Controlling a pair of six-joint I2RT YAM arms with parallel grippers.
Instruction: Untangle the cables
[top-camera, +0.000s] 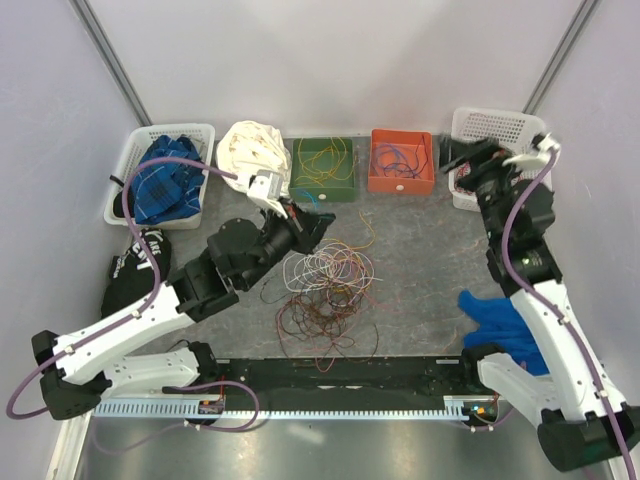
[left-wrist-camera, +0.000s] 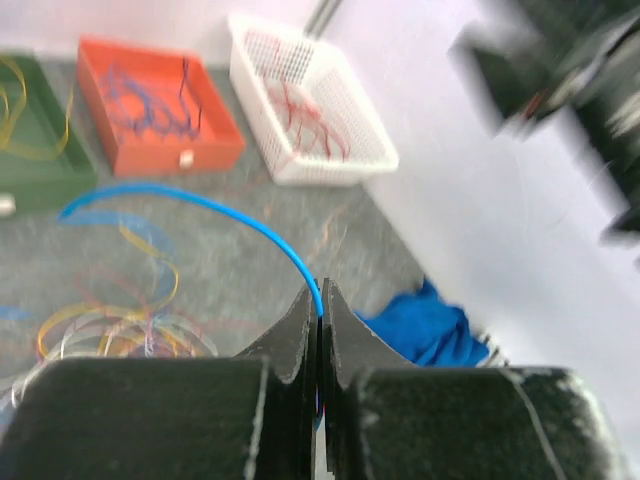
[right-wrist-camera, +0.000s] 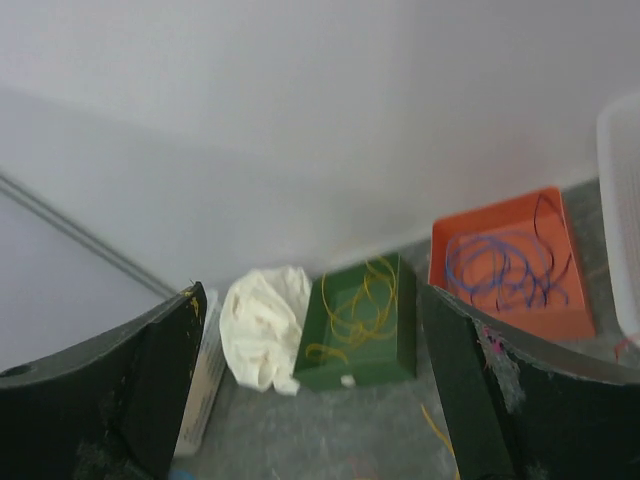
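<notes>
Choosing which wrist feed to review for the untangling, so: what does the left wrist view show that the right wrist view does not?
Only the left wrist view: the shut left tool pinching a blue cable, and the tangle of cables on the table. Only the right wrist view: the open, empty right tool and a white cloth. Both: the green box with yellow wires and the orange box with bluish wires.
</notes>
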